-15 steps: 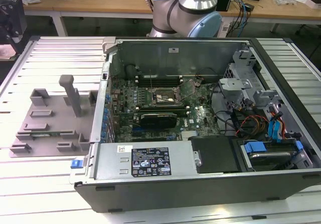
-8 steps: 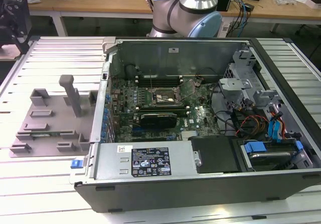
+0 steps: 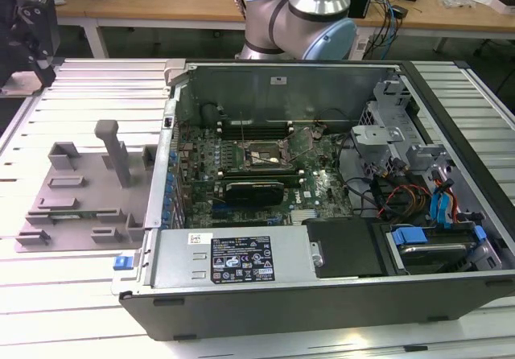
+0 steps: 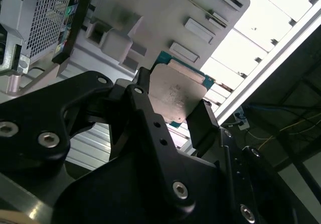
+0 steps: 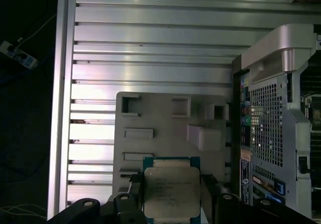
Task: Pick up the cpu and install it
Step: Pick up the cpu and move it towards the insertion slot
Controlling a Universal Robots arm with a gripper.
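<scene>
Here, cpu (image 5: pixel 171 198) inside end effector (image 5: pixel 171 185)

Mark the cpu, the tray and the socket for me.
cpu (image 5: pixel 171 191): first wrist view, middle of metal top.
tray (image 5: pixel 167 139): first wrist view, bare flat face.
socket (image 3: pixel 269 154): exterior view, its centre.

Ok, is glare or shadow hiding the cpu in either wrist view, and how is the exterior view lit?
First wrist view: the cpu is evenly lit, no glare on its metal top; the table slats beside the fixture tray glare brightly. Second wrist view: cpu readable between the jaws, slats behind washed out white. Exterior view: even light, computer case interior slightly shaded.
</scene>
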